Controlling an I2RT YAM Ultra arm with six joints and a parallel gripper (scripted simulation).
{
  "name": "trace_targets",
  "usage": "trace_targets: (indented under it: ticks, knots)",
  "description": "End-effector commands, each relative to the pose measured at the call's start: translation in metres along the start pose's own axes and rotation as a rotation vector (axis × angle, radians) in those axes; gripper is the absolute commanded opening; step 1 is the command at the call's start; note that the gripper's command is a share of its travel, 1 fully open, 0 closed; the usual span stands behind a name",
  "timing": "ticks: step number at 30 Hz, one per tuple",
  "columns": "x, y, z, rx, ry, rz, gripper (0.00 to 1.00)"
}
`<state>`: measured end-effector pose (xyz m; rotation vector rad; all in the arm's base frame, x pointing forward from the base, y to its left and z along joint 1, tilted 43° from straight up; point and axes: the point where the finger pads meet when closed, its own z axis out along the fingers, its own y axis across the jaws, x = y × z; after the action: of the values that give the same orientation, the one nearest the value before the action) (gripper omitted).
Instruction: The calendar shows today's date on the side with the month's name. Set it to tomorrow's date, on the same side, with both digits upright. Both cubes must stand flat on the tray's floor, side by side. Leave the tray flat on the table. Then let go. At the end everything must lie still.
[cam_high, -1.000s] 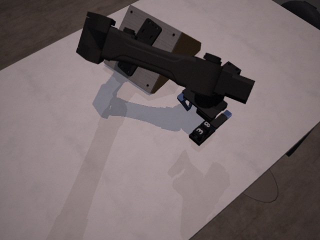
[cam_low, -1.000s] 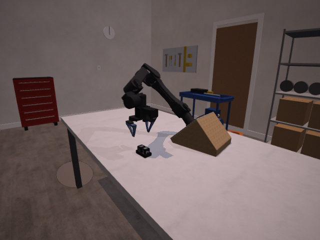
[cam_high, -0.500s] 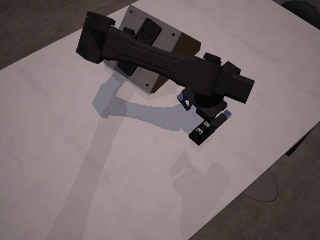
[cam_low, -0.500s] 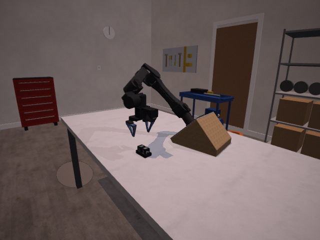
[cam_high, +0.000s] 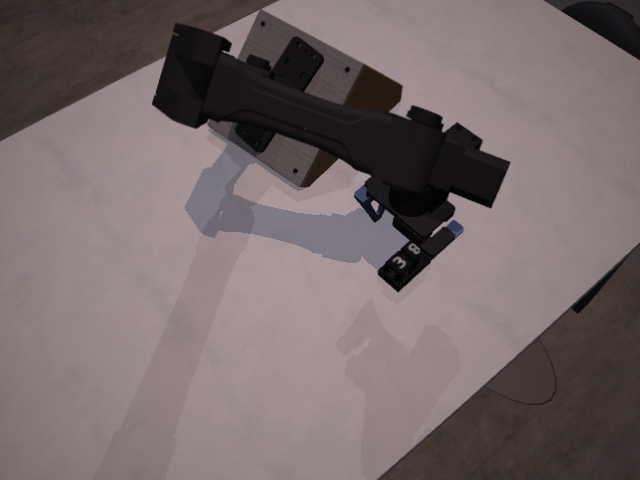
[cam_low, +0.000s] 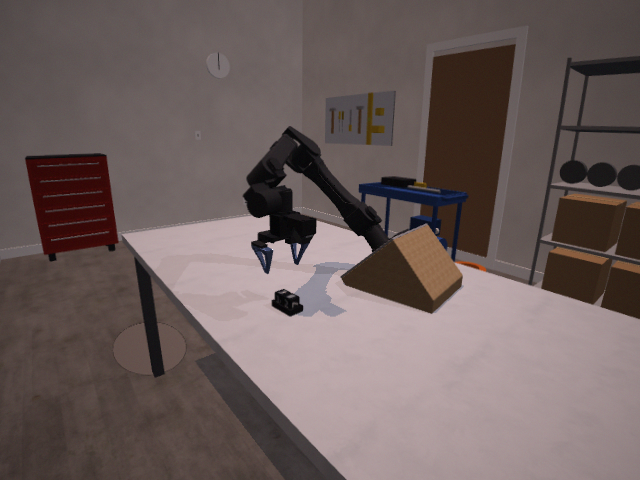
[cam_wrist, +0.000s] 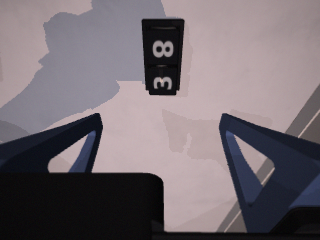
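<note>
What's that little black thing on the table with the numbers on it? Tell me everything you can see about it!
It is a small block calendar: a black tray holding two black cubes side by side, touching each other. Their top faces show white digits, a 3 and an 8. It sits flat on the pale table, beside the arm's shadow. The open gripper hangs above it with blue fingers spread wide, not touching it. The side with the month's name cannot be read.

Black arm (cam_low: 330, 180) reaching out, tool (cam_low: 279, 256) pointing down, fingers spread wide
</note>
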<state>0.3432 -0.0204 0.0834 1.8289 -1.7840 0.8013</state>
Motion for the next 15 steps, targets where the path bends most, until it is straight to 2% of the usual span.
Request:
trace_targets:
  ticks: [1,15]
  knots:
    - [-0.0035,-0.0024,-0.0066,0.018,-0.009,-0.003,1.0]
    - [-0.0035,-0.0023,-0.012,0.018,-0.01,-0.003,1.0]
